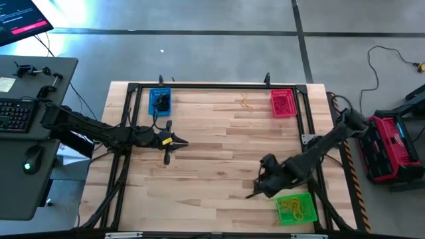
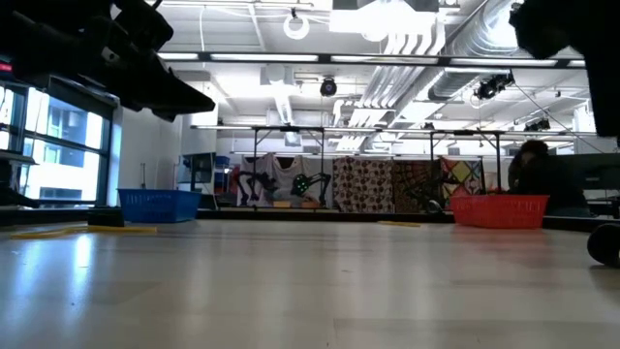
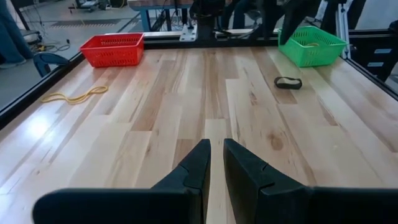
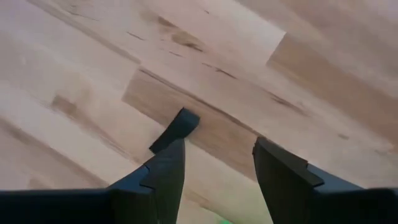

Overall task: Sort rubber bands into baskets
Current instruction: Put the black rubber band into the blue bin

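The table (image 1: 219,159) is pale wood planking with visible grain, edged by a thin black metal frame. Taking the green basket (image 1: 296,208) as the landmark: it is a rectangular mesh-sided plastic tray at the table's near right corner, holding a tangle of thin yellow rubber bands (image 1: 292,207). The right gripper (image 1: 255,194) hangs just beside its left edge, dark wedge-shaped fingers (image 4: 168,168) part open with nothing between them, bare wood below. A black rubber band (image 3: 288,82) lies as a flattened loop on the wood near the green basket. The red basket (image 1: 283,103), of the same mesh, stands well beyond it along the right side, with a loose yellow-orange band (image 1: 246,102) nearby. The blue basket (image 1: 161,101) sits at the far left corner, diagonally opposite. The left gripper (image 1: 178,143) is well apart, below the blue basket, its fingers drawn narrow, holding nothing.
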`<state>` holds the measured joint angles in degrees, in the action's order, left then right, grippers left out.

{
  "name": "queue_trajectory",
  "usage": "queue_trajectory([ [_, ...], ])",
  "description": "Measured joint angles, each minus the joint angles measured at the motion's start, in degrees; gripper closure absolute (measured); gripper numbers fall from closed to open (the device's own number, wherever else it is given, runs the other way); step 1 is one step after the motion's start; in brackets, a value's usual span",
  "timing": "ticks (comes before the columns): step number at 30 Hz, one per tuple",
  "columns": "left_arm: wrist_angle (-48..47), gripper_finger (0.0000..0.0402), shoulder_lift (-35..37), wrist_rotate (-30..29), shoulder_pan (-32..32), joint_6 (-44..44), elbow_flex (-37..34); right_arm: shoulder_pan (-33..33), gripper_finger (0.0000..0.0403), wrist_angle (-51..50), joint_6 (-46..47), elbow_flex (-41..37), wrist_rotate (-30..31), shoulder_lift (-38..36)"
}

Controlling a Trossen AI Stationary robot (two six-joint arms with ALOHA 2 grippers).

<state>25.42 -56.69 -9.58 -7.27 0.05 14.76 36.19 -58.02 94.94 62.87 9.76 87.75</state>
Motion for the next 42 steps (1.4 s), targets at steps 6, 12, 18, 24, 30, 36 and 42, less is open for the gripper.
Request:
queue_trajectory([
  [6,-0.64,0.0367,0.00,0.00,0.00,0.07,0.00,-2.26,0.0223,10.49,1.57,0.00,-1.64,6.21],
  [12,-2.81,0.0367,0.00,0.02,0.00,0.11,0.00,-3.72,0.0223,12.89,5.62,0.00,-6.41,11.11],
  [18,-3.96,0.0367,0.00,0.02,0.00,0.13,0.00,-3.96,0.0224,12.99,5.79,0.00,-8.35,12.67],
  [24,-4.00,0.0367,0.01,0.02,0.00,0.11,0.00,-3.93,0.0244,12.77,6.78,0.00,-6.54,12.83],
  [30,-4.54,0.0367,0.00,0.02,0.00,0.10,0.00,-3.91,0.0269,11.98,6.70,0.00,-5.48,12.83],
  [36,-4.65,0.0367,0.00,0.02,0.00,0.01,0.00,-3.91,0.0274,12.68,6.67,0.02,-5.53,13.97],
  [42,-4.88,0.0367,0.00,0.04,-0.02,0.02,-0.02,-4.04,0.0277,13.01,2.94,0.02,-7.34,16.41],
])
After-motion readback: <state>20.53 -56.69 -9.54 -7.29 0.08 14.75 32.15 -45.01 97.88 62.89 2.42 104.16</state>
